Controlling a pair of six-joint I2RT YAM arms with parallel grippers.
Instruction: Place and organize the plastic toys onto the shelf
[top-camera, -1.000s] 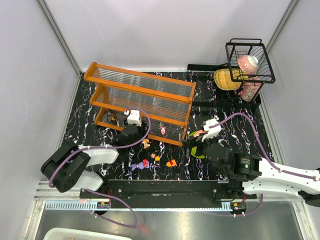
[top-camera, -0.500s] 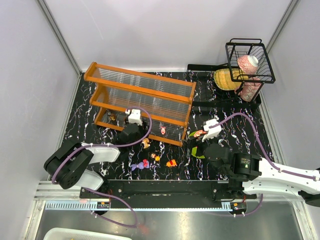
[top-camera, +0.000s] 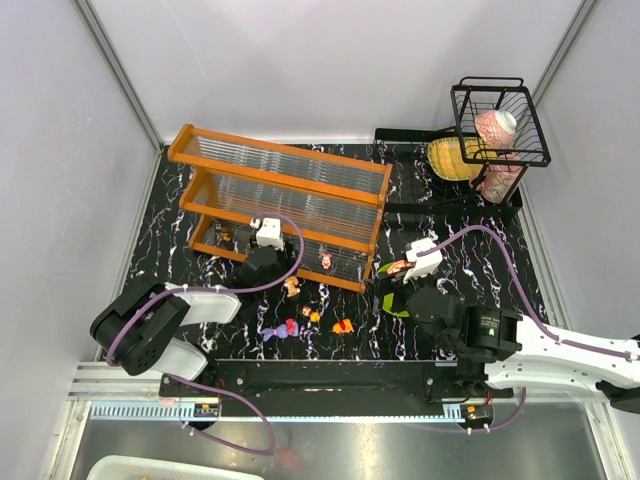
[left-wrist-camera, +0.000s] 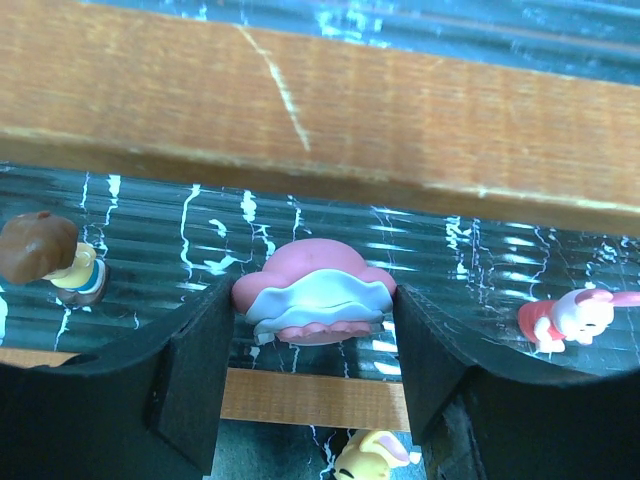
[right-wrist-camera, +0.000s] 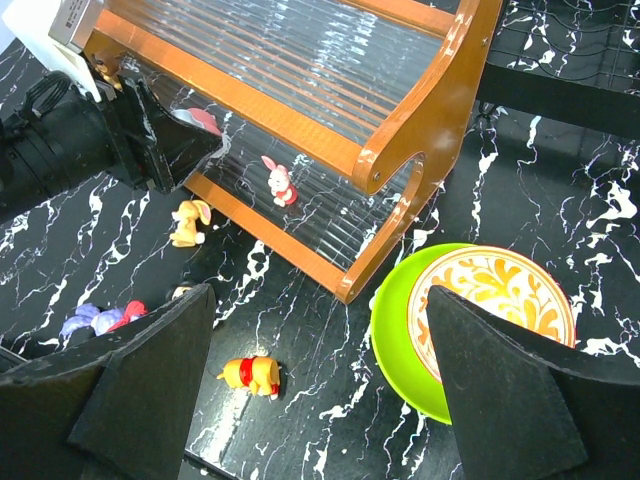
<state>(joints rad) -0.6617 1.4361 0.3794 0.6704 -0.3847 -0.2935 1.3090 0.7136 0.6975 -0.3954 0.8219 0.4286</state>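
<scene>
My left gripper (left-wrist-camera: 312, 335) is shut on a pink toy with a pale blue skirt (left-wrist-camera: 314, 300), and both pads touch its sides over the lower tier of the orange-framed shelf (top-camera: 280, 190). A pink-and-white piglet toy (left-wrist-camera: 565, 318) and a brown-headed figurine (left-wrist-camera: 50, 255) stand on that same tier. On the table in front lie a yellow rabbit toy (right-wrist-camera: 187, 222), an orange-and-red bear toy (right-wrist-camera: 252, 376) and a purple toy (right-wrist-camera: 88, 320). My right gripper (right-wrist-camera: 318, 300) hangs open above the table, between the bear toy and the green plate, with nothing in it.
A green plate (right-wrist-camera: 400, 340) with a patterned bowl (right-wrist-camera: 495, 290) sits by the shelf's right end (right-wrist-camera: 400, 140), under my right gripper. A black wire basket (top-camera: 500, 120) with a pink-white item stands at the back right, next to a yellow object (top-camera: 450, 158).
The left arm's elbow has edged slightly rightward; its gripper stays at the lower tier with the pink toy. The right arm has not moved.
</scene>
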